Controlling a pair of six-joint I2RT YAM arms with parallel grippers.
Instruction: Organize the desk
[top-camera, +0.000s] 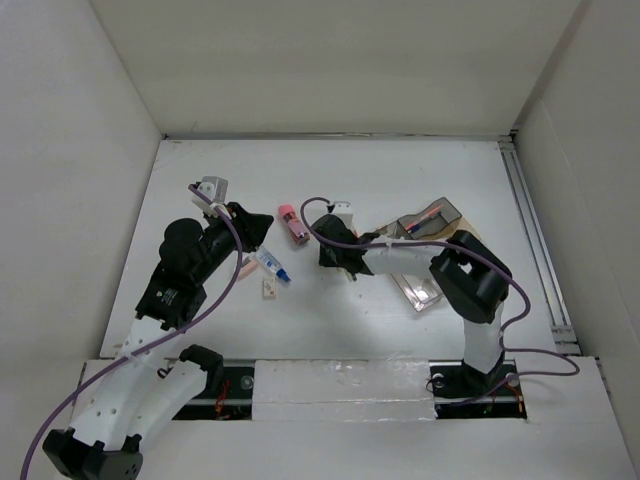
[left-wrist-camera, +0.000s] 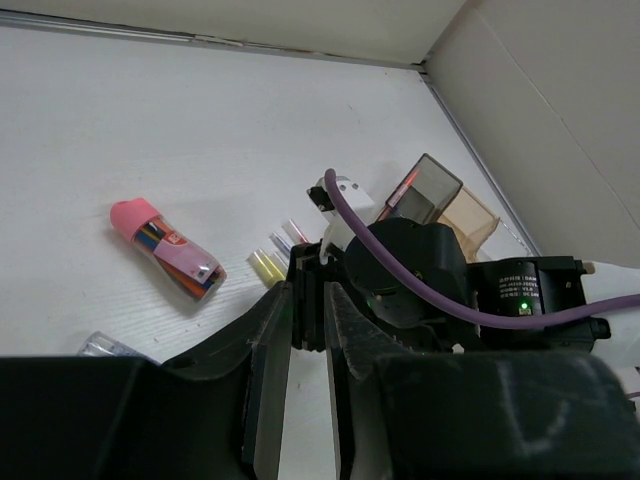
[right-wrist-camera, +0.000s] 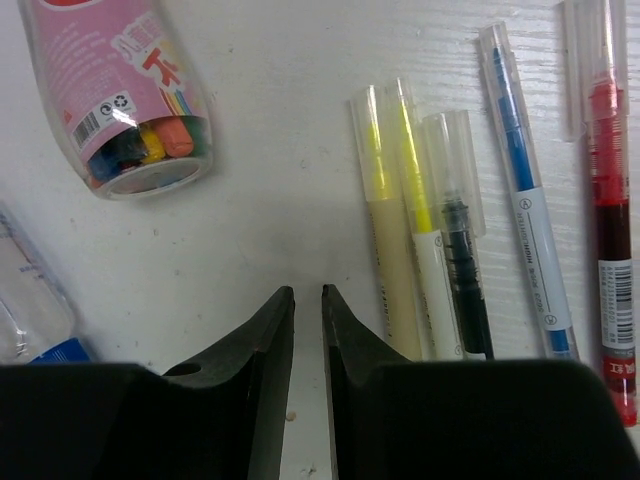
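The desk (top-camera: 400, 170) is a flat, matte white tabletop that fills the centre of the top view. It is enclosed by white walls, with a metal rail (top-camera: 537, 240) along its right edge. The right wrist view shows a fine linear grain in its surface.

Both arms reach inward over the middle of the desk. The right arm (top-camera: 470, 285) covers part of a clear flat case (top-camera: 422, 293) and hides the pens from the top camera. A compartment tray (top-camera: 432, 217), smoky grey and amber, stands toward the rail side. Only one reddish stick can be made out inside it.

Left gripper (left-wrist-camera: 308, 300): fingers set almost together with a thin slit between them, nothing held.
Right gripper (right-wrist-camera: 305, 300): same condition, over bare desk just beside the pens.

A clear tube (right-wrist-camera: 120, 95) with a pink label, holding coloured crayons, lies on its side. Its top is cut off by the frame edge.

Lying side by side to the right of the gripper:
- two yellow highlighters (right-wrist-camera: 385, 260)
- a black pen (right-wrist-camera: 465, 270)
- a blue pen (right-wrist-camera: 525, 210)
- a red pen (right-wrist-camera: 605, 230)

The gripper body hides the lower ends of the highlighters and the black pen. A clear item with blue marking (right-wrist-camera: 35, 320) is cut off at the left edge and cannot be identified.
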